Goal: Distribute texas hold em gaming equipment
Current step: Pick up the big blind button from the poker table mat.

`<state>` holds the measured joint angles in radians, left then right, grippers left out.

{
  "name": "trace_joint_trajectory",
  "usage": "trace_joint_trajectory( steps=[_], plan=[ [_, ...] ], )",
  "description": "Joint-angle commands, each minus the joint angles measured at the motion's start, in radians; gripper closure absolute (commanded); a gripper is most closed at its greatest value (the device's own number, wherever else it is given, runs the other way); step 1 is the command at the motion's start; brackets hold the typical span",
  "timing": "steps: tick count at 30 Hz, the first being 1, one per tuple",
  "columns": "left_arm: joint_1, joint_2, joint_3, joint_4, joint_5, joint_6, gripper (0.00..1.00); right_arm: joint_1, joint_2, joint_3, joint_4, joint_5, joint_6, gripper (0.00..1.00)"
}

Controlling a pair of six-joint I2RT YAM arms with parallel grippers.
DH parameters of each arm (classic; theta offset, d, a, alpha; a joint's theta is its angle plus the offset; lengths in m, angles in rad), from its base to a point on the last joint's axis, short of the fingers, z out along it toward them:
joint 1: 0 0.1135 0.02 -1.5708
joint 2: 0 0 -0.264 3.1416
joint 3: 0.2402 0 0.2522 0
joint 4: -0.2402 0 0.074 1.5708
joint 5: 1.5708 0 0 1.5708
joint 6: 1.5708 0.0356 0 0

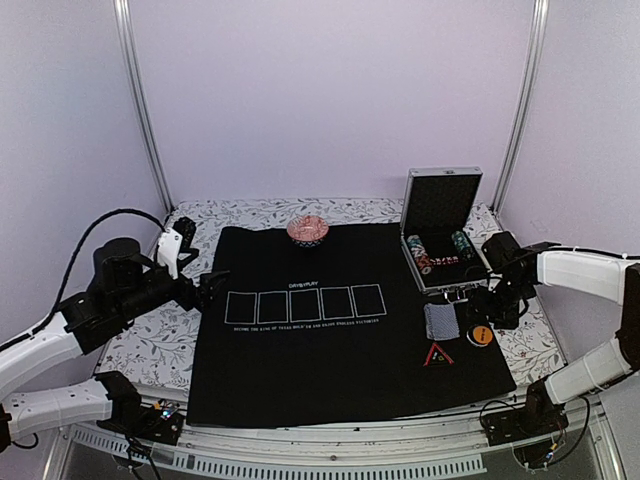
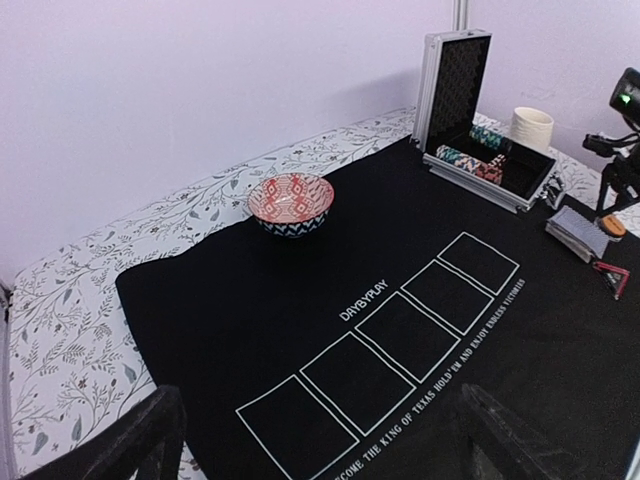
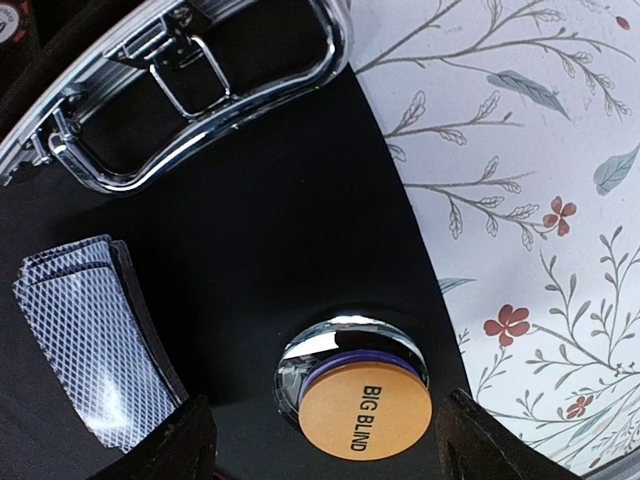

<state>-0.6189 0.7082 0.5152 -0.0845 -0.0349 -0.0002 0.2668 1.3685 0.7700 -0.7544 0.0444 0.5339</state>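
Orange button (image 3: 365,415) lies at the mat's (image 3: 280,250) right edge, straight below my right gripper (image 3: 335,450), between its wide, empty jaws, cards (image 3: 90,340) just beside. My left gripper (image 2: 330,450), also spread empty, hangs well away.

The table (image 1: 150,350) is covered with a white cloth printed with grey-green sprigs and small red flowers. A large black mat (image 1: 340,360) with five white rectangles lies flat over its middle, leaving cloth showing to the mat's left, right and far side. A patterned bowl (image 1: 308,231) stands at the middle of the mat's far edge. A silver case (image 1: 441,200), lid up, sits at the mat's far right corner, its front over the mat. A white cup (image 2: 532,128) stands on the cloth just beyond that corner, to the right of the case.
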Motion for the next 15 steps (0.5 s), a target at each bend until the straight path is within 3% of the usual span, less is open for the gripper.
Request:
trace_joint_trajectory(
  steps=[1, 8, 15],
  plan=[
    [-0.009, 0.021, -0.018, 0.033, -0.048, 0.036, 0.05, -0.006, -0.031, 0.003, 0.037, -0.028, -0.029, 0.22],
    [0.001, 0.022, -0.033, 0.042, -0.103, 0.063, 0.03, -0.006, 0.032, 0.053, 0.007, -0.009, -0.094, 0.2],
    [0.018, 0.047, -0.034, 0.066, -0.054, 0.061, 0.03, -0.012, 0.036, 0.079, -0.035, 0.024, -0.119, 0.18]
  ],
)
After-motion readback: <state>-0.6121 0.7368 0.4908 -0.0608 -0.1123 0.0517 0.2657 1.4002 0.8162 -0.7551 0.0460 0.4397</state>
